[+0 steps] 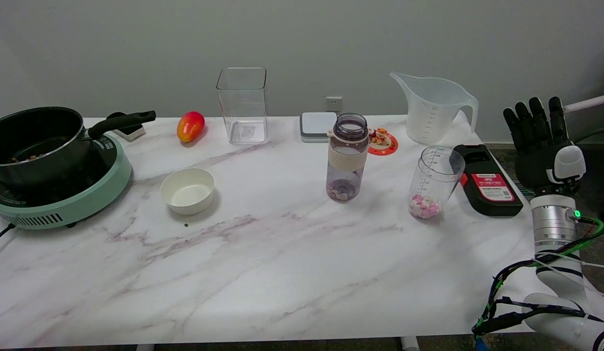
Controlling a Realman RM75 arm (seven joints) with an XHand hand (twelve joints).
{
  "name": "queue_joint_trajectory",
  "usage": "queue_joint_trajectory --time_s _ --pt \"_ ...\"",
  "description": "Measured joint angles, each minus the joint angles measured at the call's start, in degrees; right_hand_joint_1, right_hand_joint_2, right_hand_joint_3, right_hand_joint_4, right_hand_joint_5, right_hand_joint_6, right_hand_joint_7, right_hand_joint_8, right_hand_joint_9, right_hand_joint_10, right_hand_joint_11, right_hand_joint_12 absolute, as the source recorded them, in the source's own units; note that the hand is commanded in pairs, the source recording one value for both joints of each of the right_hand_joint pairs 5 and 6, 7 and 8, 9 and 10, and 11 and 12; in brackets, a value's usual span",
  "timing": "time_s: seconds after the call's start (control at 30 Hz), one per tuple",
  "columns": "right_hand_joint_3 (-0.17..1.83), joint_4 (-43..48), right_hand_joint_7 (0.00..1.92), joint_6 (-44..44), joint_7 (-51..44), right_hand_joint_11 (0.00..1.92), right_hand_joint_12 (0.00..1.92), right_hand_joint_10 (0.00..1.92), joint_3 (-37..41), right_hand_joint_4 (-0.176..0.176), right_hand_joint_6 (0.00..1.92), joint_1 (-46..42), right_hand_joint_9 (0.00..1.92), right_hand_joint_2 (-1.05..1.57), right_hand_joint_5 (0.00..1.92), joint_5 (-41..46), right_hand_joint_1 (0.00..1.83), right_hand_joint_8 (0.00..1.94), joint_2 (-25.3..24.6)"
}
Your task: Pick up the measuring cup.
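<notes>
The right hand is held upright off the table's right edge, fingers extended and spread, nothing grasped. The cup, a clear graduated vessel, stands upright on the table at 9 o'clock from the hand, apart from it, and is not yet contacted.

Hazards, as judged from this position:
- The black case lies just beside the cup at its 3 o'clock, between cup and hand. A low lateral approach is likely to strike or drag the case.
- The cup is light and tall; a push by the fingertips before closure could tip it and scatter its contents.
- The jug at the cup's 12 o'clock is also graduated and could be mistaken for the target.
- The bottle at the cup's 9 o'clock could be knocked if the reach overshoots.

Contents:
- Cup: pink and white pieces at the bottom.
- Bottle: similar pieces at the bottom, lid off.
- Jug, square container and bowl: appear empty.
- Pot on the cooker: contents cannot be determined.
</notes>
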Motion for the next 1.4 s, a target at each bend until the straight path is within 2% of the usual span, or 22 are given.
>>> queue_joint_trajectory --time_s 0.07,0.2,0.4,0.67,1.4 --pt "0.86 -0.20 0.23 0.00 0.31 0.46 0.46 0.35 -0.04 0.000 0.00 0.17 0.35 -0.55 0.00 -0.36 1.12 0.23 0.02" --pt "0.94 -0.79 0.23 0.00 0.78 0.45 0.45 0.34 0.06 0.000 0.00 0.52 0.34 -0.65 0.00 -2.21 1.13 0.23 0.08" --pt "0.79 -1.95 0.20 0.00 1.30 0.43 0.43 0.32 1.11 0.000 0.00 1.06 0.32 -0.82 0.00 -8.09 1.16 0.20 0.26" --pt "0.79 -2.98 0.19 -0.48 1.70 0.42 0.42 0.31 1.95 0.000 0.00 1.61 0.31 -0.84 0.00 -15.83 1.17 0.19 0.46" --pt "0.92 -7.86 0.27 -5.22 1.76 0.39 0.39 0.32 2.03 0.000 0.01 4.74 0.32 -1.01 0.01 -27.56 1.20 0.27 0.53"
